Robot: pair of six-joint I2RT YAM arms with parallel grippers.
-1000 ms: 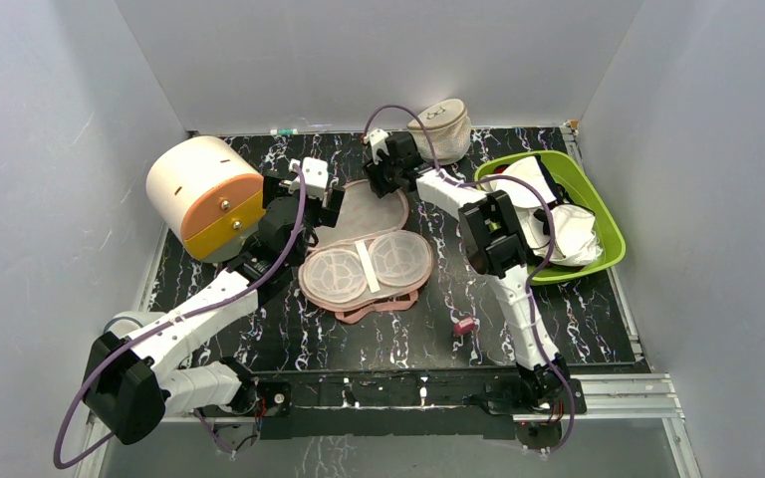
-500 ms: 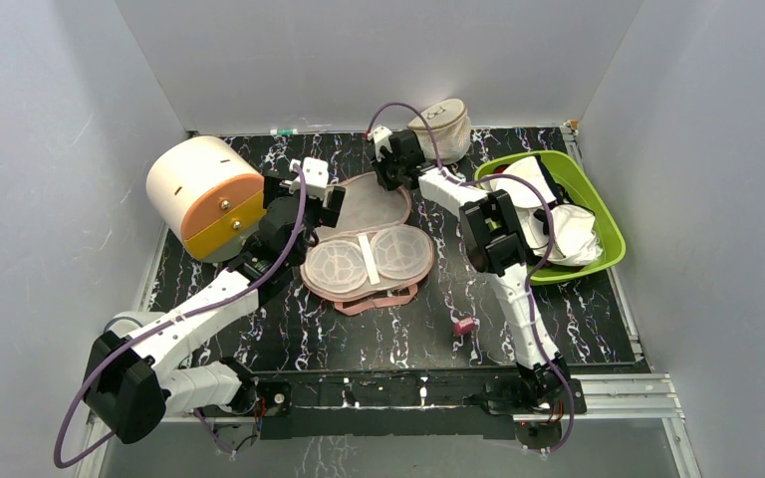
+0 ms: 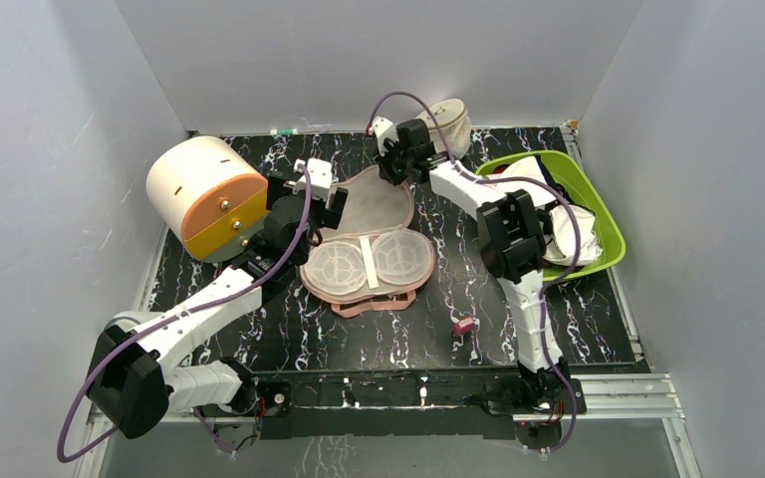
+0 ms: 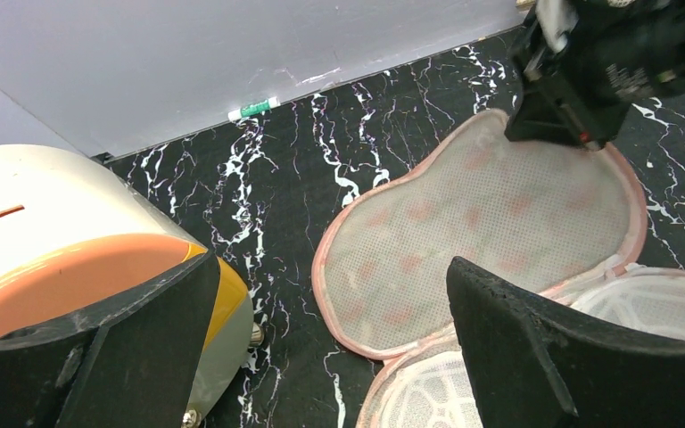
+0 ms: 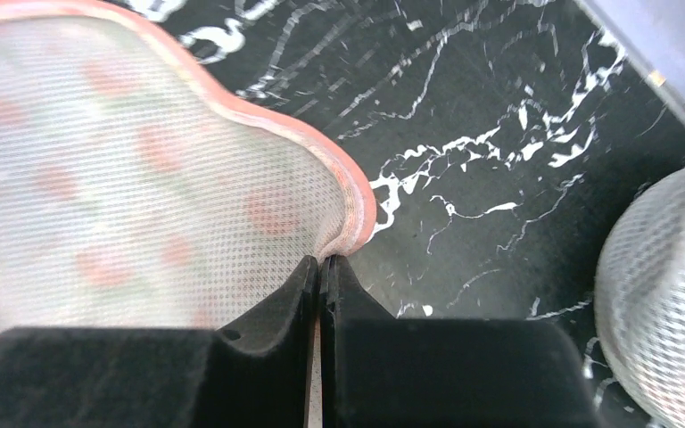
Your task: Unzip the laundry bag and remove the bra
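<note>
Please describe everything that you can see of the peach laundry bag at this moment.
The laundry bag lies unzipped and spread open on the black marbled table. It is peanut-shaped, trimmed in pink. Its near half holds two round white mesh cups with a white strip between. Its far half, the lid, shows mesh lining with red print behind. The right gripper, shut, pinches the lid's far rim, puckering it.

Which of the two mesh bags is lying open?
The flat pink-trimmed laundry bag, its lid folded back; the beige domed pouch at the back wall isn't.
</note>
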